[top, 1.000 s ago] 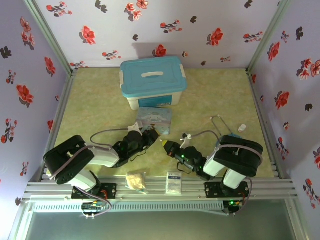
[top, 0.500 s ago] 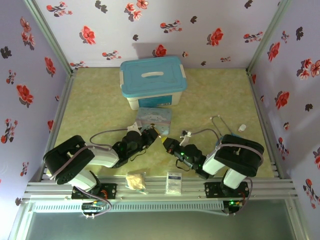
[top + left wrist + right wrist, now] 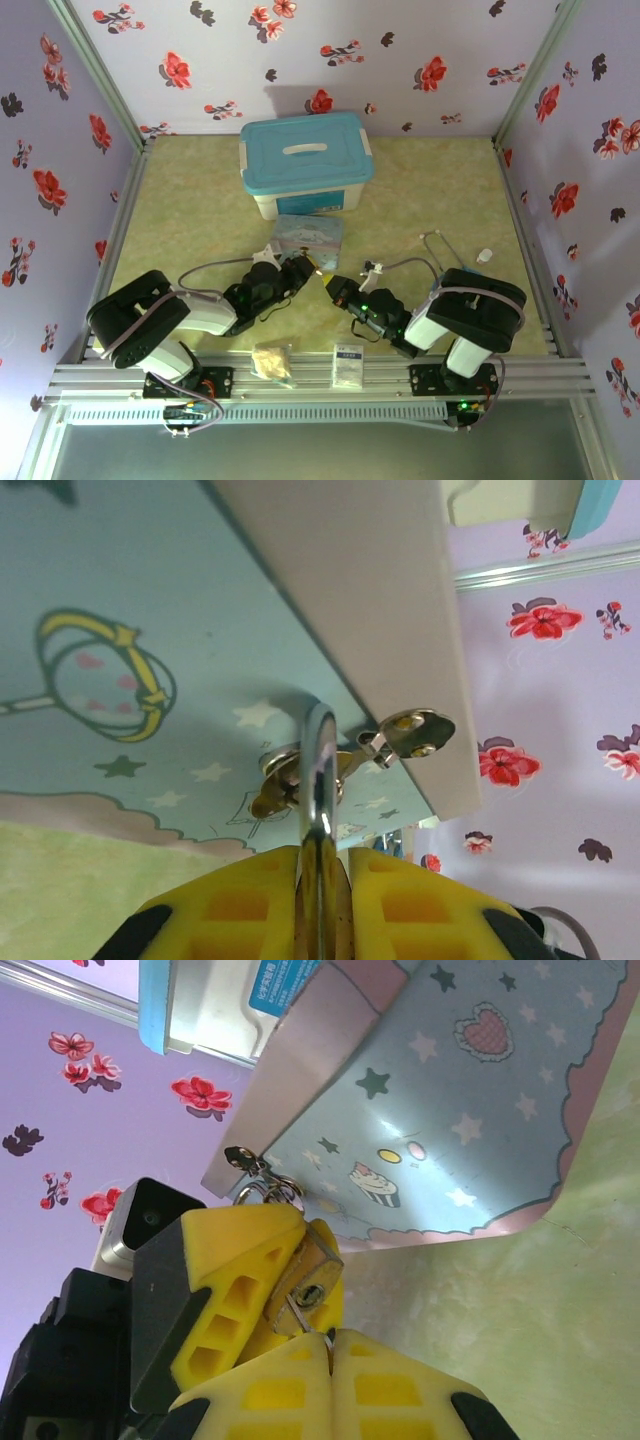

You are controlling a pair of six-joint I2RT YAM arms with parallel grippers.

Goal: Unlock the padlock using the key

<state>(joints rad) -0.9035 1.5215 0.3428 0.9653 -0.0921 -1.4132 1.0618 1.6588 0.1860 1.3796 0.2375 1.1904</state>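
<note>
From above, we see the 2 grippers, left gripper (image 3: 303,270) and right gripper (image 3: 334,287), meeting tip to tip just near of the pastel tin (image 3: 310,238). At the left wrist, the yellow fingers (image 3: 240,905) pinch the padlock (image 3: 318,770) by its brass body, beside the tin. At the right wrist, the right gripper's fingers are pressed together on the key (image 3: 298,1314), whose tip is still outside the padlock's keyhole.

Blue-lidded box (image 3: 305,160), pastel tin (image 3: 309,238), beige packet (image 3: 272,361), white card (image 3: 348,366)
</note>
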